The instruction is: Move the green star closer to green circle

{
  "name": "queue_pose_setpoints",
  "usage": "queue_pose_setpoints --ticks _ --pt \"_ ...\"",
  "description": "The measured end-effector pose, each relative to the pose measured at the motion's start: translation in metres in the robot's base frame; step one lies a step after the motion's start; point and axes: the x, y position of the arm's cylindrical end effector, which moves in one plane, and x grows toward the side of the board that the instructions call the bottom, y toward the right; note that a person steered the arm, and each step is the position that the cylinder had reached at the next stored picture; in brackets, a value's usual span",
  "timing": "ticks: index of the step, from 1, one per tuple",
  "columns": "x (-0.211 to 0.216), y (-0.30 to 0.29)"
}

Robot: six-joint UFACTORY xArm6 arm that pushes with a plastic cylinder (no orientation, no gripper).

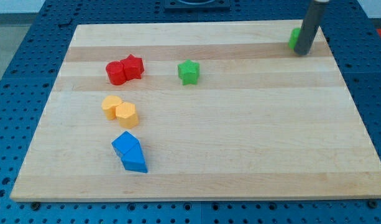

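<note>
The green star point(189, 71) lies on the wooden board in the upper middle of the view. The green circle point(294, 38) sits near the board's top right corner and is mostly hidden behind the dark rod. My tip point(302, 53) rests on the board right beside the green circle, just to its lower right, far to the right of the green star.
Two red blocks point(124, 69) touch each other left of the green star. Two orange blocks point(120, 111) sit below them. Two blue blocks point(130, 152) lie lower left. The board's point(240, 155) edges meet a blue perforated table.
</note>
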Motion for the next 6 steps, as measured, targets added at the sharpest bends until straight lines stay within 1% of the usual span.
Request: queue_pose_setpoints --ticks 1,2,3,4,5,6 --pt "-0.031 0.014" --pt "-0.035 0.015" --pt "-0.009 -0.017" --pt "0.026 -0.076" --pt "0.082 -0.124" --pt "0.127 -0.177"
